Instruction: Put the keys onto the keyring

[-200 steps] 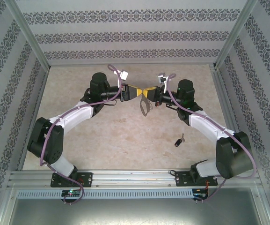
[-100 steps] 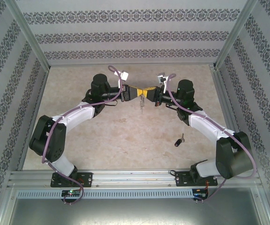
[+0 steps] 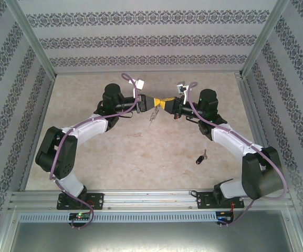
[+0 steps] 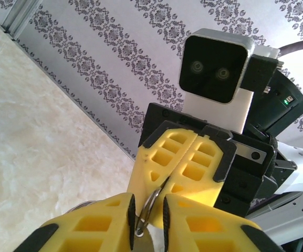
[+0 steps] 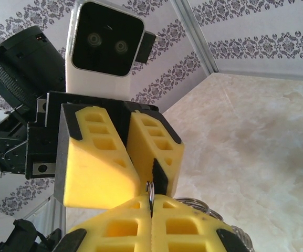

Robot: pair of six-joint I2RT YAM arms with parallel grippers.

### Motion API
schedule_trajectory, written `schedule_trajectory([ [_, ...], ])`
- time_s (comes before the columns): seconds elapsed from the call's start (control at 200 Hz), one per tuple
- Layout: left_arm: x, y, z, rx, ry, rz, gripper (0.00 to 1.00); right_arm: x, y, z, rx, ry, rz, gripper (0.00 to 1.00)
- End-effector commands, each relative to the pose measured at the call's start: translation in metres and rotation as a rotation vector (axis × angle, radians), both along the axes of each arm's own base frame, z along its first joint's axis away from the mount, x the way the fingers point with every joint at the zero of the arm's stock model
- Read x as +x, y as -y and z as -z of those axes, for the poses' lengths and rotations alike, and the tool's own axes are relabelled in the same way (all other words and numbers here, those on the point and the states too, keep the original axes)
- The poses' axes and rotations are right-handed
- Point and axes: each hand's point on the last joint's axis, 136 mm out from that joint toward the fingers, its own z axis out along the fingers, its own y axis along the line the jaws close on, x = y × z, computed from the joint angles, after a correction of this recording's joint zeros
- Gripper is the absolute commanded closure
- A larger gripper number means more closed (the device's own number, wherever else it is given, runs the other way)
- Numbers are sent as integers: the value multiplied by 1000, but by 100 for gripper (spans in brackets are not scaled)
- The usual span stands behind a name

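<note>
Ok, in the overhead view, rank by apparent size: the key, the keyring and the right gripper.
Largest: right gripper. Then keyring and key, unranked: both tiny and look alike, the ring a thin sliver.
</note>
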Motion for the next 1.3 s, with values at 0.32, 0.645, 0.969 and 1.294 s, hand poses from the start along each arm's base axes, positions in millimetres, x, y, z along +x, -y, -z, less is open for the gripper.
schedule_trajectory([
  [0.32, -12, -1, -13, -1, 83, 26, 100, 7, 18, -11, 29, 40, 63, 69],
  [0.645, -21, -6, -21, 125, 193, 38, 100, 25, 74, -14, 64, -21, 272, 18],
  [0.969, -32, -8, -36, 227, 330, 93, 100, 9, 61, -24, 117, 6, 188, 2],
  [1.294, -43, -8, -51, 237, 389, 153, 100, -24, 14, -20, 64, 91, -30, 41],
])
